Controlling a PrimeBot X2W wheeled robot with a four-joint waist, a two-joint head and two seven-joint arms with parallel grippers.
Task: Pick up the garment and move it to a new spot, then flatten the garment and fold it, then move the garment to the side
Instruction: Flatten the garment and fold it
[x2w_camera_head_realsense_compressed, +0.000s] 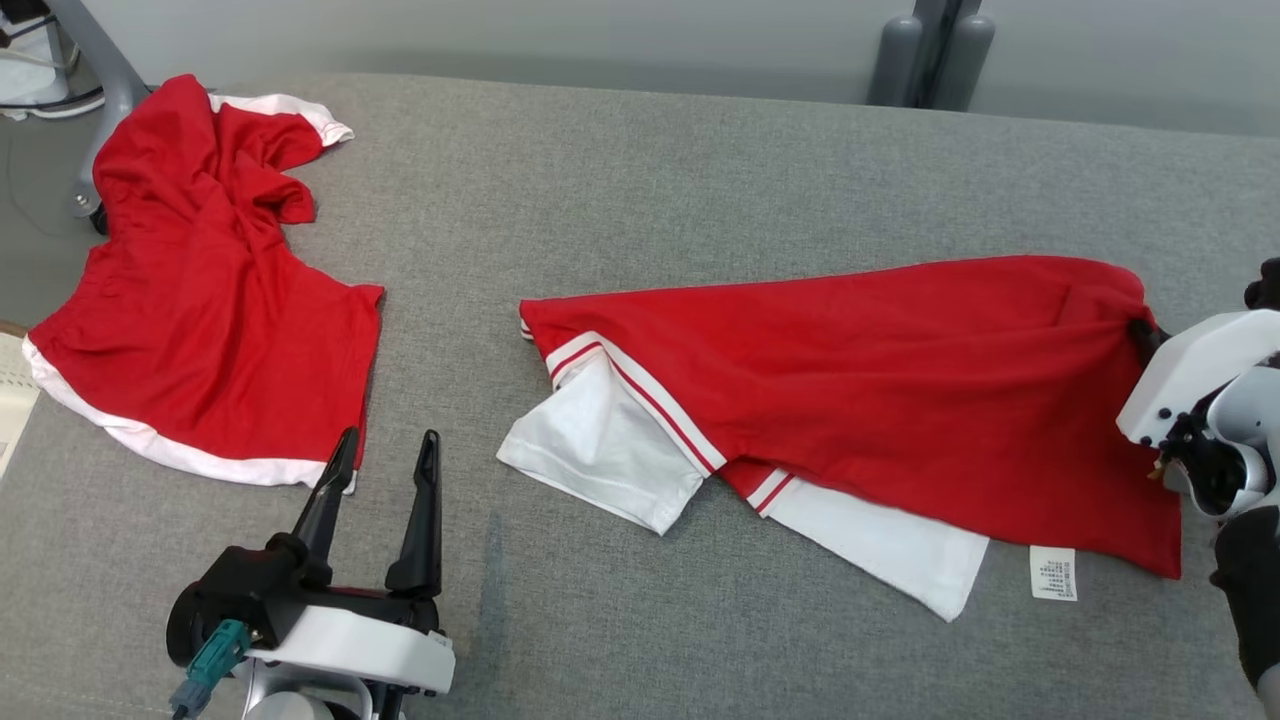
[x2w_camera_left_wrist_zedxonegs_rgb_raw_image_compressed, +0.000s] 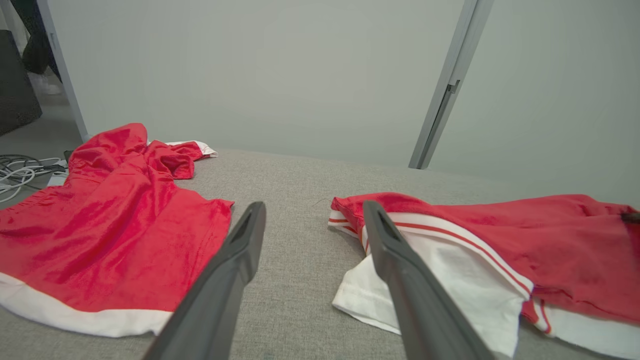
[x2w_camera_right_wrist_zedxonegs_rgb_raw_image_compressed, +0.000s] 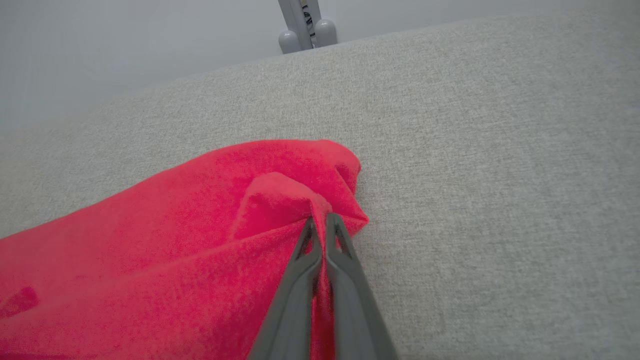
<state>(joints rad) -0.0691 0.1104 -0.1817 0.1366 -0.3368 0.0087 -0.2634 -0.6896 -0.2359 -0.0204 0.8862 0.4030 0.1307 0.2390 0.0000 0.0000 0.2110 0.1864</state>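
Early stage: garment (x2w_camera_head_realsense_compressed: 880, 380) lies rumpled centre-right on the bench (x2w_camera_head_realsense_compressed: 640, 170), its right edge clamped in the right pincer (x2w_camera_right_wrist_zedxonegs_rgb_raw_image_compressed: 320, 220), left pincer (x2w_camera_head_realsense_compressed: 385, 450) held apart, idle; relocation, flattening, folding and set-aside are judged outstanding.

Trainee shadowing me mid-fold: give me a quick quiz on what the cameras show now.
1. True or false: the right gripper has its jaws shut on the red cloth T-shirt with white sleeves.
2. The left gripper is: A holding cloth; B open and empty; C shut.
3. Fill in: the crumpled red cloth garment with a white hem lies on the robot's ____ side.
Key: 1 true; 2 B; 3 left.
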